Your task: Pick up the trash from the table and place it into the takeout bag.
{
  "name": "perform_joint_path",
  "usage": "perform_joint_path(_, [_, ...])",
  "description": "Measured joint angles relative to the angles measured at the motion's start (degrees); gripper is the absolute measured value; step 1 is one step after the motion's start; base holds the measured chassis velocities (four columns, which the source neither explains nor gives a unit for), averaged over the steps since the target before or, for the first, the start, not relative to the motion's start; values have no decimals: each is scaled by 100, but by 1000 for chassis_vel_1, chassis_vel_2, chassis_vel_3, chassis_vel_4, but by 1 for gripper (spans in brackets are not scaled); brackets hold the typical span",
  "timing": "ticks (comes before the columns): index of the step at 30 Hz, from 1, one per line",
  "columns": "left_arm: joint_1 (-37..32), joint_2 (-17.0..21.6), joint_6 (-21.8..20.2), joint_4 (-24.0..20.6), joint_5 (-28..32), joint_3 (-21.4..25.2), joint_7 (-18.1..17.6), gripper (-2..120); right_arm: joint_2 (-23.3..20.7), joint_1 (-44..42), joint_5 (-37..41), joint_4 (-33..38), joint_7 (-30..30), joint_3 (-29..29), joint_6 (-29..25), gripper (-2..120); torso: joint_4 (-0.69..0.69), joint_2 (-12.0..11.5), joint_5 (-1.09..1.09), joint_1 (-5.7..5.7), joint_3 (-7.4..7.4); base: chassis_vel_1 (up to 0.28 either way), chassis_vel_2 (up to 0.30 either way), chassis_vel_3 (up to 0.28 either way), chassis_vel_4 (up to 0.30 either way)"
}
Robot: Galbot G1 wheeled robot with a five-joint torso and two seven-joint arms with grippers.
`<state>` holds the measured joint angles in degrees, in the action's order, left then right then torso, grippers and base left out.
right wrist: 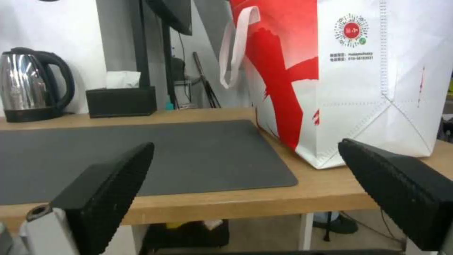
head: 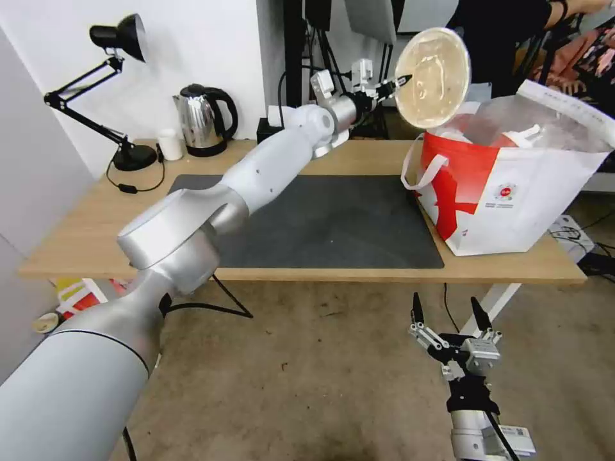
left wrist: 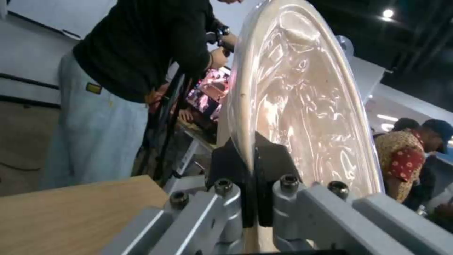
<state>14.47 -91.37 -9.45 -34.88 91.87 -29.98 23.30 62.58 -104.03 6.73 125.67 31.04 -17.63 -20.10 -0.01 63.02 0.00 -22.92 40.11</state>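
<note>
Left gripper [head: 402, 81] clamped on rim of beige paper bowl [head: 433, 77], bowl held on edge in the air above the far-left corner of the takeout bag [head: 512, 192]; pads [left wrist: 226, 166] pinch rim from both sides. Bag stands on the right end of the table [head: 90, 237], beside the grey mat [head: 333, 224]. Right gripper [head: 448, 314] hangs below table edge in front, fingers spread apart, holding nothing

the left arm stretches out long and high across the table, its left gripper [head: 398, 82] raised, jaws pinched tight on the rim of the beige paper bowl [head: 433, 77], which it holds tilted on edge. the right arm hangs low in front of the table, right gripper [head: 448, 311] pointing forward, jaws spread wide.
</note>
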Motion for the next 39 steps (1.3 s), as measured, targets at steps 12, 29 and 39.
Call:
perform_joint_path(12, [-27,-2,-34,-3,-47,3,15,0,0,0,0,0,0,0,0,100,1,0,0,0,0,0,0,0,0])
perform_joint_path(29, [-29,-2,-495,-125,-169,-485,437,0,-1,0,0,0,0,0,0,100,1,0,0,0,-1,0,0,0,0])
perform_joint_path(39, [-36,-4,-624,-60,-322,-767,580,0,0,0,0,0,0,0,0,100,0,1,0,0,0,0,0,0,0])
